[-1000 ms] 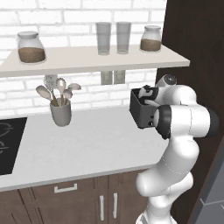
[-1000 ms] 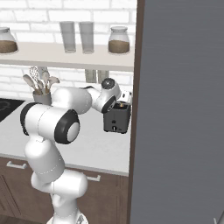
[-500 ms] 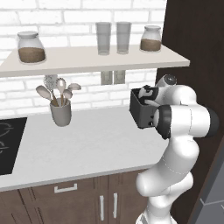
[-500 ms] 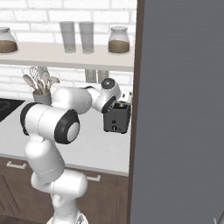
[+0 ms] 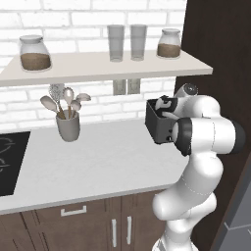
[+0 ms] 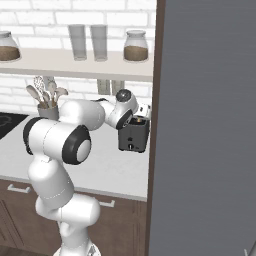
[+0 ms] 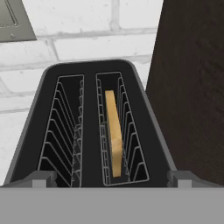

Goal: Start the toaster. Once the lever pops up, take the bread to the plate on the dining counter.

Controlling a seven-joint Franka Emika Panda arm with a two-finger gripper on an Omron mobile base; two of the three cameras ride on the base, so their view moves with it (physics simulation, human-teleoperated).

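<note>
The black toaster (image 5: 158, 125) stands on the grey worktop against the dark side wall. From above, the toaster (image 7: 94, 131) has two slots, and a slice of bread (image 7: 114, 133) sits upright deep in the right one. The left slot holds nothing. My gripper (image 7: 112, 179) hangs just above the toaster's near edge, open wide, with one fingertip at each side of the body and nothing between them. In the right base view the hand (image 6: 141, 112) is over the toaster (image 6: 134, 137), whose front carries a small pale knob (image 6: 131, 146). The plate and the dining counter are out of view.
A grey utensil cup (image 5: 68, 125) with spoons stands at the back left of the worktop (image 5: 98, 162). A black hob (image 5: 10, 159) lies at the far left. A shelf (image 5: 98, 66) above carries jars and glasses. A tall dark panel (image 6: 205, 125) closes off the right.
</note>
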